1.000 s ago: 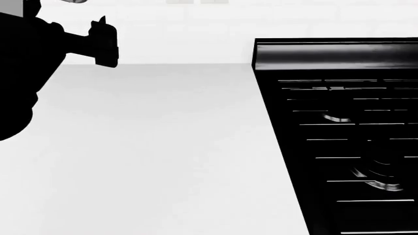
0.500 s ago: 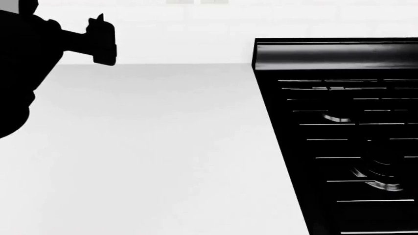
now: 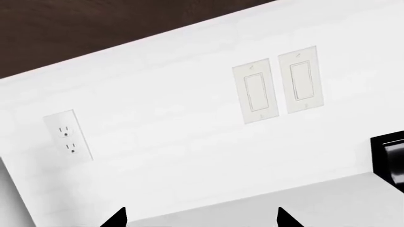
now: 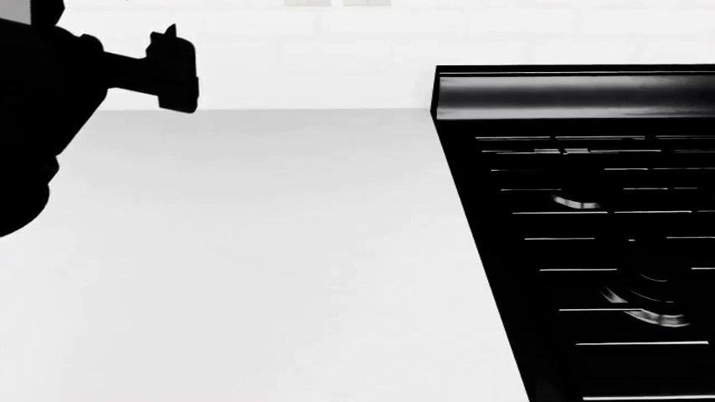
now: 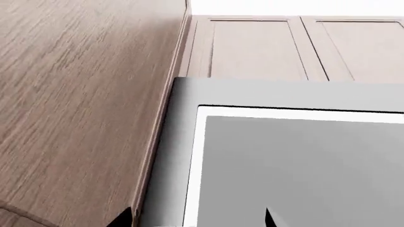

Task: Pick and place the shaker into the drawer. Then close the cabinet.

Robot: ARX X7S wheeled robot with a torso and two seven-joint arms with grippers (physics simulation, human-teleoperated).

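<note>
The shaker and the drawer are out of view in every frame. In the head view my left gripper (image 4: 173, 71) shows as a black shape held high at the far left, above the back of the white countertop (image 4: 280, 251). In the left wrist view the left gripper (image 3: 202, 222) faces the white wall, its two tips wide apart with nothing between them. The right gripper (image 5: 197, 222) is also open and empty, in front of wood-grain cabinet panels (image 5: 252, 47). It does not show in the head view.
A black stove (image 4: 592, 234) with burner grates fills the right of the head view. A power outlet (image 3: 67, 137) and two light switches (image 3: 256, 90) are on the wall. In the right wrist view a broad wood-grain surface (image 5: 75, 104) adjoins a grey white-edged panel (image 5: 296, 165).
The left arm has drifted slightly up and to the left in the head view. Nothing else has moved.
</note>
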